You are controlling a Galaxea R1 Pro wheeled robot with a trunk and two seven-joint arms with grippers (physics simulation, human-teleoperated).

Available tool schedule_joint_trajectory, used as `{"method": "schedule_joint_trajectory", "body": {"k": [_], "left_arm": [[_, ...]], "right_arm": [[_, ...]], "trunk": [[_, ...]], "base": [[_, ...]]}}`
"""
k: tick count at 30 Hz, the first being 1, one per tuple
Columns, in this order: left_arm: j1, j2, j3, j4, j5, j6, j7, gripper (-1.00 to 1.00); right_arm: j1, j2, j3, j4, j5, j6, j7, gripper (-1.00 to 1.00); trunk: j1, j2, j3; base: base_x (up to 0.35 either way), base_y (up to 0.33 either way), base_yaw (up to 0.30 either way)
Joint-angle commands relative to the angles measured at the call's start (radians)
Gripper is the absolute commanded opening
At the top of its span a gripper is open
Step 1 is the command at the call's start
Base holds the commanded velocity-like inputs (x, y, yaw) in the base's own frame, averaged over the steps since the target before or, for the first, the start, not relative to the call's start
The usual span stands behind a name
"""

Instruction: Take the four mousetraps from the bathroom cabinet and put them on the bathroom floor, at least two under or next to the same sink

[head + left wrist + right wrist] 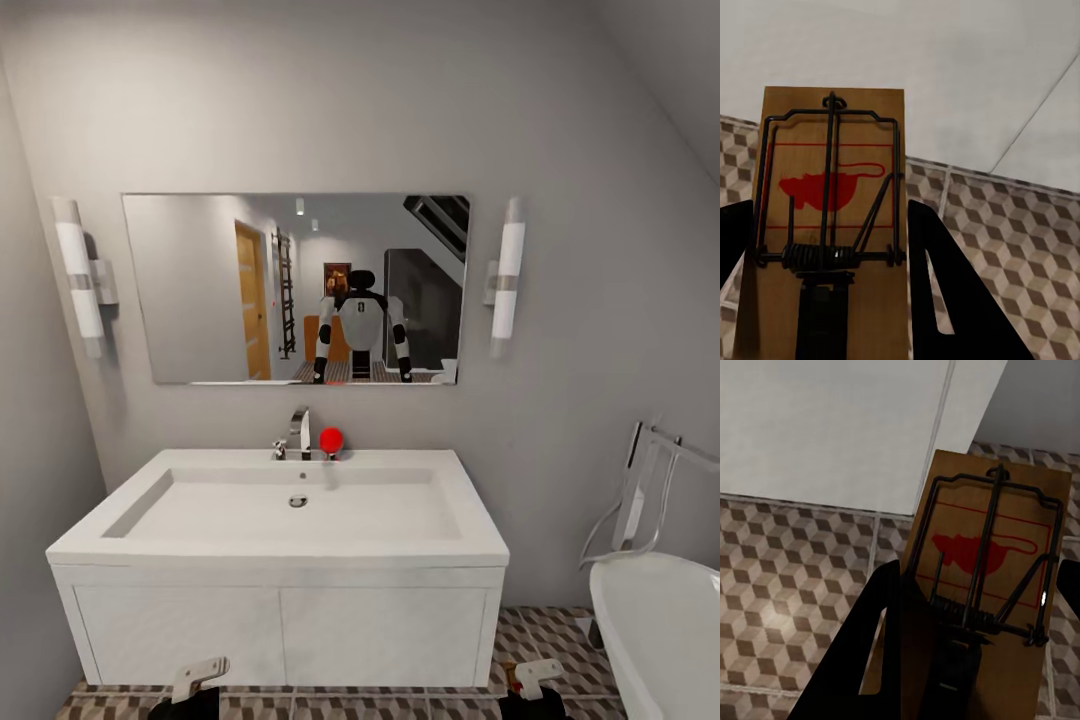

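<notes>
Facing the sink (280, 515), each gripper, left (832, 300) and right (967, 660), pinches a mousetrap (832, 187) (986, 555) above the floor (1020, 247).

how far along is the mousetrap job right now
About midway, judging by this moment. The left gripper holds one mousetrap and the right gripper holds another mousetrap, both above the cube-pattern bathroom floor. The robot faces the white sink, so the carry looks done. Neither trap is set down yet. The other two traps aren't in sight, so their state can't be judged.
</notes>
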Motion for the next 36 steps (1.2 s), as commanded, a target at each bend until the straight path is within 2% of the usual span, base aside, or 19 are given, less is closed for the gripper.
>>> {"method": "schedule_joint_trajectory", "body": {"k": [1, 36], "left_arm": [[-0.001, 0.000, -0.005, 0.002, -0.004, -0.004, 0.006, -1.00], [-0.001, -0.004, -0.005, 0.002, -0.004, -0.005, 0.004, -1.00]], "right_arm": [[-0.002, 0.000, 0.005, 0.005, -0.013, -0.007, 0.011, -1.00], [-0.002, 0.000, 0.008, -0.002, -0.009, -0.008, 0.011, -1.00]], "trunk": [[0.004, -0.009, -0.005], [0.138, -0.254, -0.115]], "base": [[0.000, 0.000, 0.000], [0.000, 0.000, 0.000]]}}
